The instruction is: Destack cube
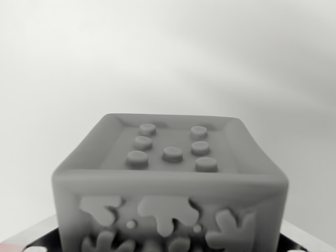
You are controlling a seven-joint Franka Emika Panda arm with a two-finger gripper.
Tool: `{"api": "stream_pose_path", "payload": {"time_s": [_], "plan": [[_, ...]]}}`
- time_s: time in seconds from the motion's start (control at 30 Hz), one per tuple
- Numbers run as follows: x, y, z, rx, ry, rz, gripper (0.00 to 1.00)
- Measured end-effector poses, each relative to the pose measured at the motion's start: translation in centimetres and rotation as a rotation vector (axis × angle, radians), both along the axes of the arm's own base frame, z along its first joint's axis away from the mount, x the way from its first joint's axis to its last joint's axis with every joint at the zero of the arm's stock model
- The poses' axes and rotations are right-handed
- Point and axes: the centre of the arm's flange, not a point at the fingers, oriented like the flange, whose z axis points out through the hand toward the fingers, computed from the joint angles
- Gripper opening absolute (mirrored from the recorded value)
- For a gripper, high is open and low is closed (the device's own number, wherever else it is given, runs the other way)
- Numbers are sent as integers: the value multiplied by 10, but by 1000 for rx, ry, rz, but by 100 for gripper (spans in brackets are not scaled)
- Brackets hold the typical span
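A grey cube (170, 184) fills the lower middle of the wrist view, very close to the camera. Its top face is recessed and carries several round raised studs (172, 154). Its near side shows raised irregular shapes and two small bumps. The gripper's dark fingers with pale tips peek out at the bottom corners of the view.
A plain pale grey-white background (168, 52) lies behind and around the cube. A small pinkish patch (8, 247) sits at the bottom left corner of the view.
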Motion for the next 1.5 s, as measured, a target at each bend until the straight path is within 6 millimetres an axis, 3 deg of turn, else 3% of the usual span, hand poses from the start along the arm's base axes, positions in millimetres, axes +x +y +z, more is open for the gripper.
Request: {"api": "stream_pose_path", "payload": {"time_s": [1.5], "plan": [[-18,-77,-14,1,-1,296,0]]}}
